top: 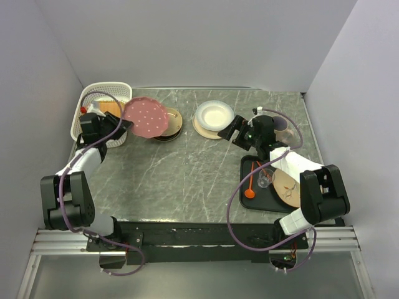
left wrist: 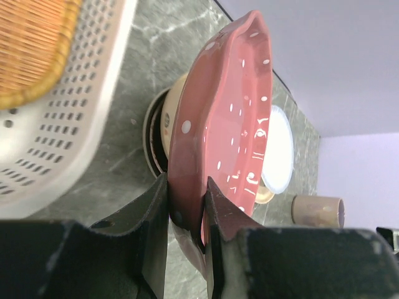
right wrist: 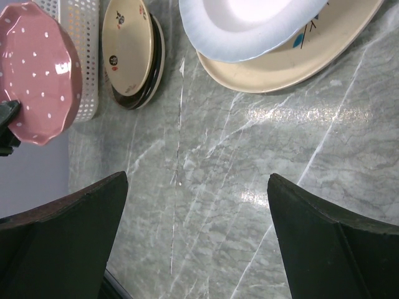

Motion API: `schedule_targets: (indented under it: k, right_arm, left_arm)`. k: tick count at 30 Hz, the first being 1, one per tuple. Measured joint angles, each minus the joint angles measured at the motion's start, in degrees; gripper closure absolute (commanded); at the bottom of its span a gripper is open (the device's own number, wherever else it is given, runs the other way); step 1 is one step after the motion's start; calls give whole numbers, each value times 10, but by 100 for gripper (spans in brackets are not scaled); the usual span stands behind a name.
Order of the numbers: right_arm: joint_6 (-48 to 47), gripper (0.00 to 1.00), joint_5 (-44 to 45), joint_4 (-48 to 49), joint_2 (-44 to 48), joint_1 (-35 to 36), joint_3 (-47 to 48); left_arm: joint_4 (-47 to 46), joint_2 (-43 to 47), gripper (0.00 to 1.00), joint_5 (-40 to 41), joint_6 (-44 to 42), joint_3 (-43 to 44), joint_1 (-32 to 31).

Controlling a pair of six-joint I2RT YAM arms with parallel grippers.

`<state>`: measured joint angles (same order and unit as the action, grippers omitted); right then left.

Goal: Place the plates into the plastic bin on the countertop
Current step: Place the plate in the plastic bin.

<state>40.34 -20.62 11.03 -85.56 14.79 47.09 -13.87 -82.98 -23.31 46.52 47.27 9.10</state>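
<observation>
My left gripper (top: 124,125) (left wrist: 187,196) is shut on the rim of the pink polka-dot plate (top: 145,117) (left wrist: 227,118) and holds it lifted, just right of the white plastic bin (top: 85,99) (left wrist: 68,118). An orange-brown squarish plate (top: 111,107) (left wrist: 34,43) lies in the bin. A small tan dark-rimmed plate on a dark brown one (top: 171,123) (right wrist: 128,50) sits behind the pink plate. A blue-and-cream plate (top: 214,116) (right wrist: 249,22) rests on a cream plate (right wrist: 299,59). My right gripper (top: 232,131) (right wrist: 198,187) is open and empty over the countertop (top: 187,168).
A flat black tray (top: 248,187) at the right holds an orange spoon (top: 251,184), a clear glass (top: 265,178) and a cream plate with a sprig (top: 287,185). A tan cup (top: 282,129) (left wrist: 317,210) stands at the back right. Walls enclose the countertop.
</observation>
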Motion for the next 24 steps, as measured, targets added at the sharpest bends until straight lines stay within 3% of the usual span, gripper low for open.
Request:
schedule_targets:
  k: [11, 24]
  right_arm:
    - [0, 0, -6, 0, -7, 1, 0]
    - [0, 0, -15, 1, -19, 1, 0]
  left_arm:
    - [-32, 0, 99, -49, 46, 0, 64]
    - [-53, -2, 99, -49, 79, 0, 116]
